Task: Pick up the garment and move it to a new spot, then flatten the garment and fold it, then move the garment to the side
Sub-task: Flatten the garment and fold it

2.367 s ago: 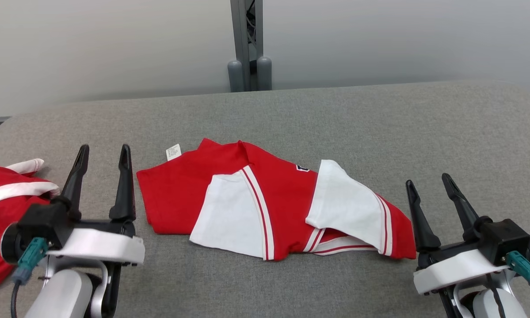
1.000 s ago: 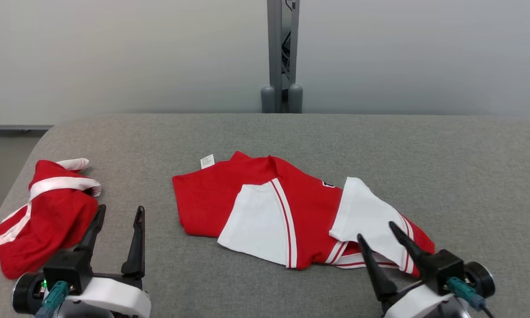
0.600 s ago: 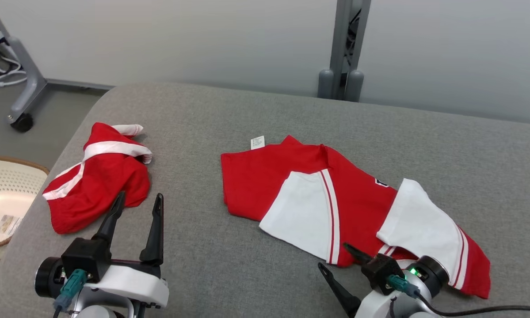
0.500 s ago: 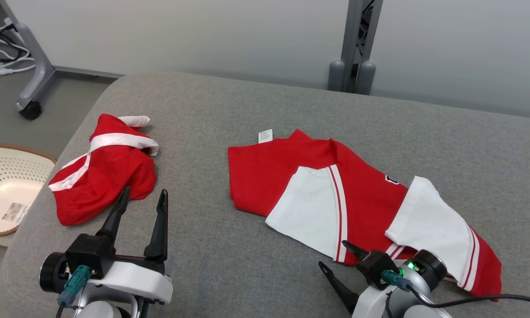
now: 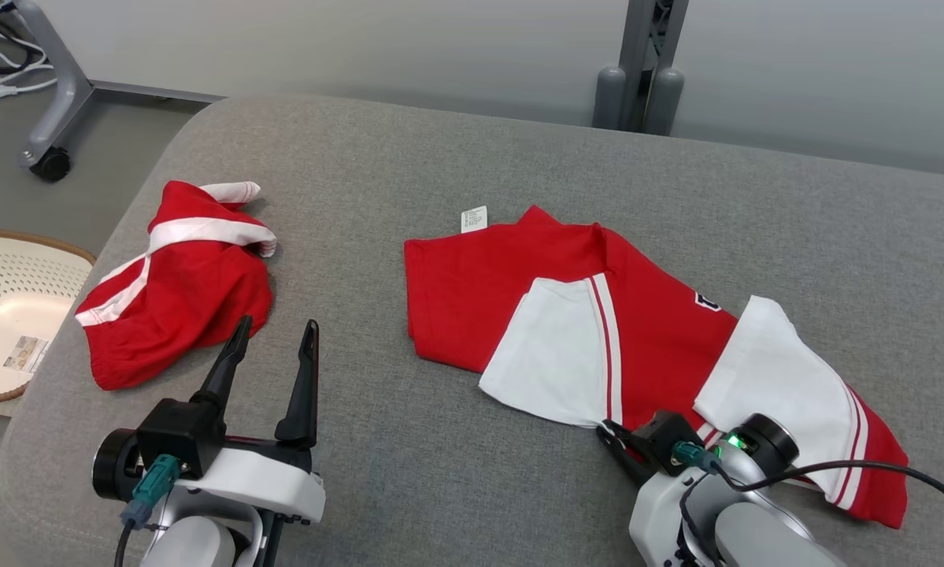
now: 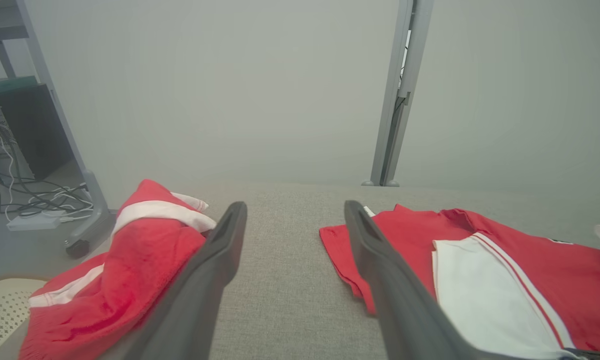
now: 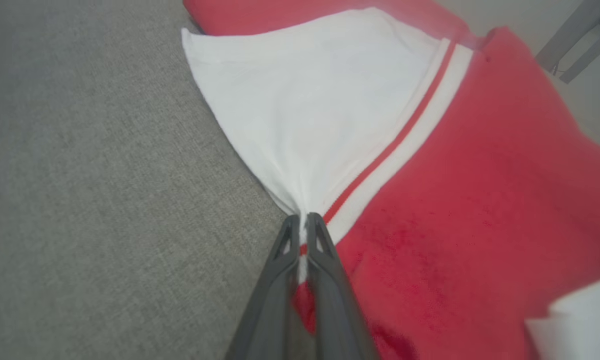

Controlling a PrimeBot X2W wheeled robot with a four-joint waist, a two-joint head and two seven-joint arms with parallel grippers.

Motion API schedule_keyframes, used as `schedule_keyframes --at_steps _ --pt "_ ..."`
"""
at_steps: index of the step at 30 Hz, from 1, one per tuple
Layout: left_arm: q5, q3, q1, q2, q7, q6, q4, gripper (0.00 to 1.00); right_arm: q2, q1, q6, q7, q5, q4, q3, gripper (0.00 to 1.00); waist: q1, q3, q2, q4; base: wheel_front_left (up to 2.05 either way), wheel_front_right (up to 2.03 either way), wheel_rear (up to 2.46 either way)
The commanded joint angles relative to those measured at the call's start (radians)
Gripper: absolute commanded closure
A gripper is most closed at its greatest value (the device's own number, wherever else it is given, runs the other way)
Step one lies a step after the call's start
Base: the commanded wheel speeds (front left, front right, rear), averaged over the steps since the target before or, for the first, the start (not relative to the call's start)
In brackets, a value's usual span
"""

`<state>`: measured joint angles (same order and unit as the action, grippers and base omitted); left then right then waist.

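Note:
A red and white garment (image 5: 590, 323) lies folded across the middle of the grey padded table (image 5: 456, 157). My right gripper (image 5: 609, 437) is shut on the near corner of its white sleeve; in the right wrist view the fabric of the garment (image 7: 360, 130) bunches between the closed fingers of the right gripper (image 7: 304, 220). My left gripper (image 5: 275, 339) stands open above bare table, just right of a second, crumpled red garment (image 5: 176, 283). In the left wrist view the left gripper (image 6: 294, 210) has nothing between its fingers, with the folded garment (image 6: 480, 270) to its right.
A pale perforated basket (image 5: 7, 315) sits on the floor off the table's left edge. A grey post (image 5: 637, 63) rises behind the table's far edge. A wheeled stand leg (image 5: 46, 94) and cables are at the far left.
My right gripper moved left and down to the sleeve's near corner and shut on it. The head camera turned left and tilted down. The left gripper stayed open.

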<state>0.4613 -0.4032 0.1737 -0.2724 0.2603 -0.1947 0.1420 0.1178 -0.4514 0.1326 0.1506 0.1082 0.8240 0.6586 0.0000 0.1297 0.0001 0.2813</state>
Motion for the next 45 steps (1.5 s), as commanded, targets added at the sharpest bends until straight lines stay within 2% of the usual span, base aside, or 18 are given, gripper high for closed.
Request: schedule_keyframes --at_steps 1,8,12,14,15,16,17,20,21,23,26,31,36,40,41,42,43,45 --pt "-0.007 0.005 0.016 -0.003 0.005 0.003 0.004 0.0 0.019 -0.002 -0.003 0.0 0.006 0.023 -0.005 1.0 0.0 0.002 -0.0001 -0.006 0.0 0.0 0.0" --pt "-0.023 0.018 0.017 0.006 0.007 0.011 0.015 0.0 0.0 -0.02 -0.003 0.073 0.087 -0.042 -0.078 1.0 0.0 0.001 -0.0001 -0.041 0.0 0.0 0.0" --pt "-0.03 0.031 0.002 0.008 0.006 0.01 0.012 0.0 0.015 0.017 -0.003 0.088 0.124 -0.143 -0.148 1.0 0.0 -0.001 -0.0001 -0.07 0.0 0.0 0.0" --pt "-0.034 0.04 -0.001 0.009 0.006 0.014 0.009 0.0 0.025 0.051 -0.003 0.087 0.153 -0.234 -0.22 1.0 0.0 -0.002 -0.0001 -0.09 0.0 0.0 0.0" --pt "-0.034 0.04 -0.001 0.009 0.006 0.014 0.009 0.0 0.025 0.051 -0.003 0.087 0.153 -0.234 -0.22 1.0 0.0 -0.002 -0.0001 -0.09 0.0 0.0 0.0" --pt "-0.036 0.042 -0.003 0.009 0.006 0.016 0.01 0.0 0.028 0.067 -0.003 0.082 0.165 -0.263 -0.254 1.0 0.0 -0.003 -0.0001 -0.096 0.0 0.0 0.0" --pt "-0.04 0.044 -0.002 0.011 0.006 0.018 0.009 0.0 0.033 0.1 -0.003 0.075 0.182 -0.314 -0.333 1.0 0.0 -0.002 -0.0001 -0.105 0.0 0.0 0.0" --pt "-0.042 0.047 0.0 0.012 0.006 0.018 0.008 0.0 0.031 0.149 -0.002 0.053 0.211 -0.371 -0.454 1.0 0.0 0.0 -0.0001 -0.114 0.0 0.0 0.0" --pt "-0.042 0.047 0.0 0.012 0.006 0.018 0.008 0.0 0.031 0.149 -0.002 0.053 0.211 -0.371 -0.454 1.0 0.0 0.0 -0.0001 -0.114 0.0 0.0 0.0" --pt "-0.046 0.049 0.004 0.012 0.006 0.023 0.009 0.0 0.029 0.186 -0.002 0.025 0.22 -0.406 -0.554 1.0 0.0 0.005 -0.0001 -0.121 0.0 0.0 0.0" --pt "-0.048 0.052 0.009 0.013 0.006 0.026 0.012 0.0 0.029 0.213 -0.002 0.0 0.233 -0.412 -0.624 1.0 0.0 0.008 -0.0001 -0.125 0.0 0.0 0.0" --pt "-0.049 0.052 0.013 0.013 0.006 0.029 0.018 0.0 0.044 0.233 -0.002 -0.043 0.269 -0.379 -0.662 1.0 0.0 0.008 -0.0001 -0.128 0.0 0.0 0.0" --pt "-0.047 0.052 0.01 0.011 0.006 0.033 0.025 0.0 0.074 0.258 -0.002 -0.107 0.336 -0.35 -0.595 1.0 0.0 0.003 -0.0001 -0.133 0.0 0.0 0.0" --pt "-0.042 0.051 0.005 0.009 0.004 0.03 0.028 0.0 0.089 0.272 -0.002 -0.101 0.386 -0.347 -0.568 1.0 0.0 0.001 -0.0001 -0.143 0.0 0.0 0.0" --pt "-0.041 0.05 0.005 0.008 0.004 0.029 0.029 0.0 0.089 0.273 -0.002 -0.091 0.402 -0.35 -0.563 0.57 0.0 0.0 -0.0001 -0.145 0.0 0.0 0.0" --pt "-0.041 0.05 0.005 0.008 0.004 0.029 0.029 0.0 0.089 0.273 -0.002 -0.091 0.402 -0.35 -0.563 0.57 0.0 0.0 -0.0001 -0.145 0.0 0.0 0.0" --pt "-0.041 0.05 0.004 0.007 0.003 0.028 0.03 0.0 0.086 0.275 -0.002 -0.083 0.422 -0.355 -0.561 0.0 0.0 -0.001 -0.0001 -0.149 0.0 0.0 0.0" --pt "-0.04 0.051 0.001 0.004 0.001 0.024 0.03 0.0 0.091 0.28 -0.002 -0.063 0.442 -0.365 -0.562 0.0 0.0 -0.007 -0.0001 -0.155 0.0 0.0 0.0"
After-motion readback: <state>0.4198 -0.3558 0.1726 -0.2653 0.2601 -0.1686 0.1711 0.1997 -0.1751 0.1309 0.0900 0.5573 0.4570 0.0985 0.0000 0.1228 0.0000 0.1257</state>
